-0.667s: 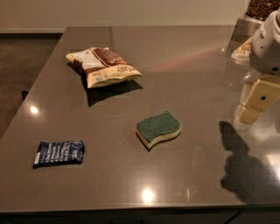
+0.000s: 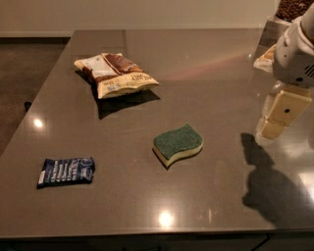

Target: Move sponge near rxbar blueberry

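Camera view, gripper tilted downward above table, well apart from sponge

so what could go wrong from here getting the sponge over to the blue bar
The gripper hangs at the right, apart from the sponge, which is low and flat: the grasp may slip. The rxbar blueberry lies near the table edge, so an overshoot might nudge it off.

Glossy grey table caught bright glints of light; a pale wall ran behind, dark floor lay left. The gripper hung over the table's right side.
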Robot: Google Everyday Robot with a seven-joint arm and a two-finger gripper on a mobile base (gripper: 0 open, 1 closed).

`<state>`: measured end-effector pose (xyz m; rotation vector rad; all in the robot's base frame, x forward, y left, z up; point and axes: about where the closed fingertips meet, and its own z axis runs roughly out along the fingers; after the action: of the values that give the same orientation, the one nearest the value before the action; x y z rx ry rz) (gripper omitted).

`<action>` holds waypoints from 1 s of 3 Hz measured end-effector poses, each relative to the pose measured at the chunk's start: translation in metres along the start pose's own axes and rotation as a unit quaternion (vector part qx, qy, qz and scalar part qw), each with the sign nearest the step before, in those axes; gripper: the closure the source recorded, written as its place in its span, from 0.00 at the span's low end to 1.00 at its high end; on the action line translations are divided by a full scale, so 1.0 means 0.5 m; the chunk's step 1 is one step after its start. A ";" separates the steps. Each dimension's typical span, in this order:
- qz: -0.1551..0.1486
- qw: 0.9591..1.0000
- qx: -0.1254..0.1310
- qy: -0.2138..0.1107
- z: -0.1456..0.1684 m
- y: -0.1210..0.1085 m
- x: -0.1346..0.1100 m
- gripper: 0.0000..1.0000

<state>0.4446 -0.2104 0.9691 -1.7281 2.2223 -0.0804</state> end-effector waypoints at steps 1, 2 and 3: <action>0.004 1.000 -0.013 -0.026 0.055 0.009 -0.018 0.00; 0.005 0.998 -0.022 -0.051 0.096 0.019 -0.037 0.00; 0.003 0.996 -0.041 -0.080 0.143 0.026 -0.085 0.00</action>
<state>0.4618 -0.1558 0.9073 -1.7051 2.1411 0.1478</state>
